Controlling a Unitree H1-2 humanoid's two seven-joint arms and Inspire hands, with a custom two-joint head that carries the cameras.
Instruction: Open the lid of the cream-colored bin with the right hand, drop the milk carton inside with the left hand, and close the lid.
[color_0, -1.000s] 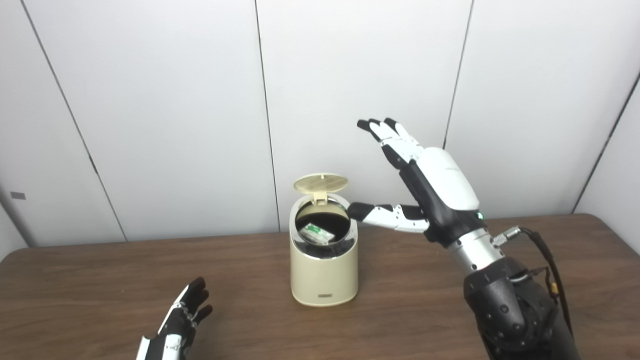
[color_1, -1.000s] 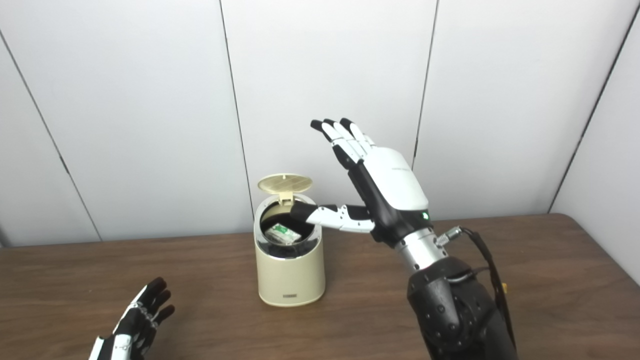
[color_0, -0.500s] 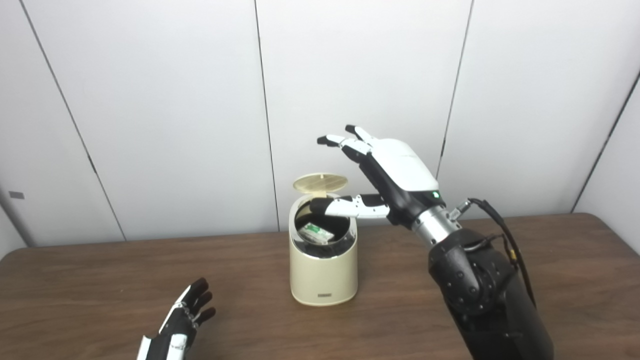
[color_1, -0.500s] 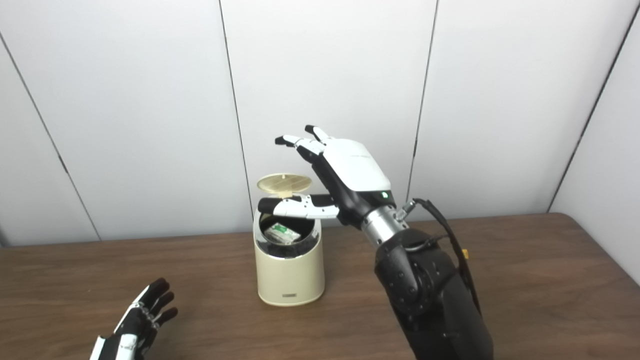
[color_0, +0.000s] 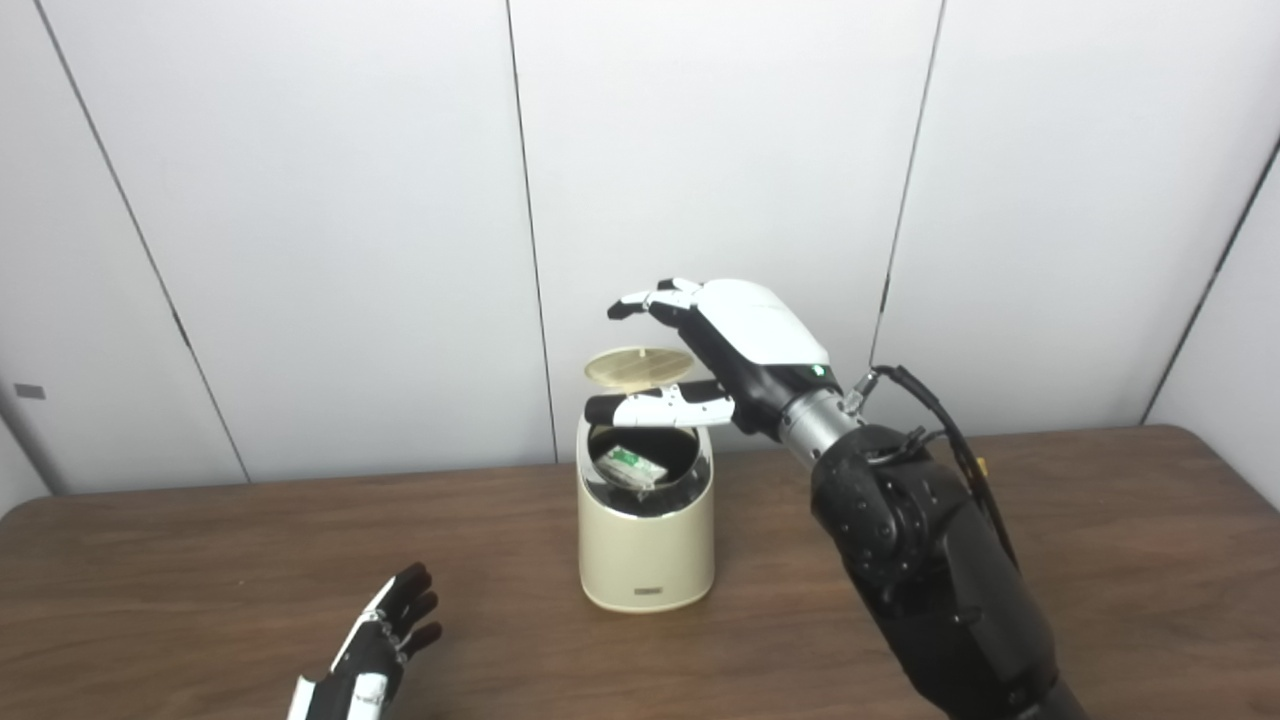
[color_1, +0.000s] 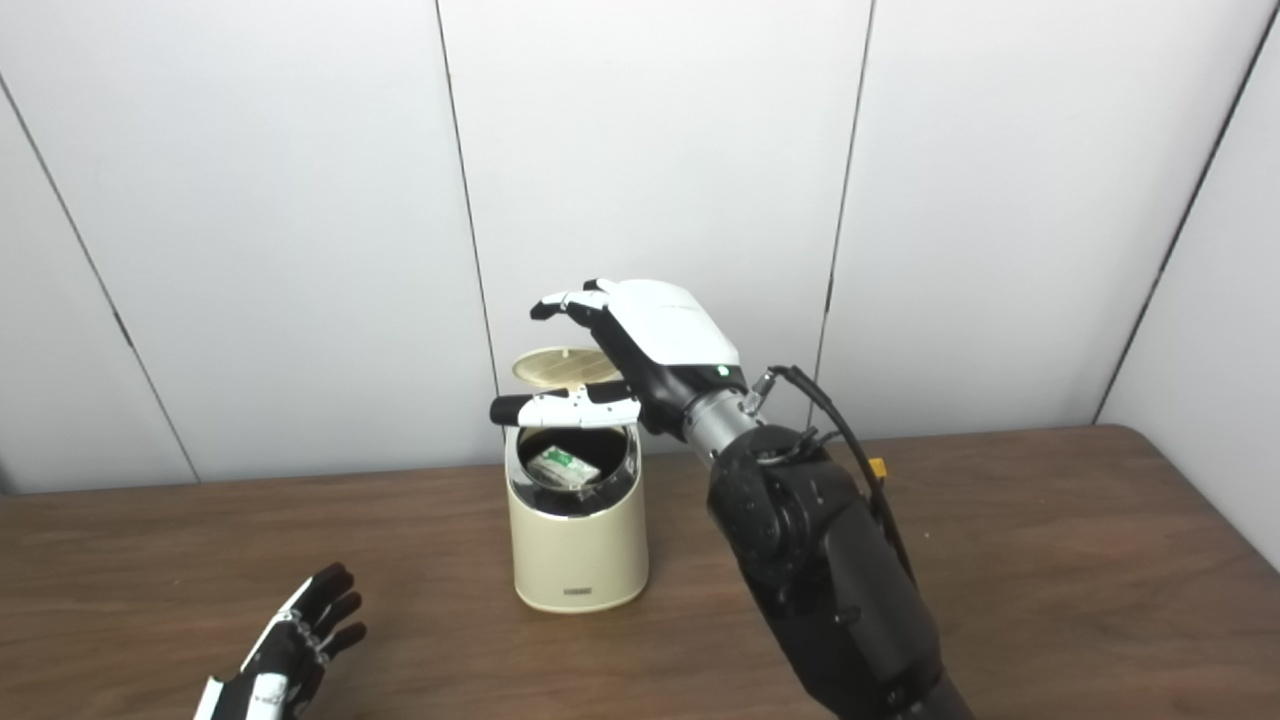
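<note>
white right hand (color_0: 745, 335) spread empty above raised lid (color_0: 638, 364), left hand (color_0: 372, 650) spread low, empty

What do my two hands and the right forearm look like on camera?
Right hand: glossy white back shell, black palm, white fingers tipped black, green light near a silver wrist. Right forearm: black casing with a black cable looped alongside. Left hand: black and white.

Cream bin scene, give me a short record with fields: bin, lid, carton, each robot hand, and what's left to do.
bin: cream-colored bin, upright on the wooden table
lid: lid raised, hinged at the back
carton: milk carton lying inside the bin
right robot hand: right robot hand open, over the lid, thumb across the opening
left robot hand: left robot hand open, low, near left, holding nothing
remaining: close the lid
</note>
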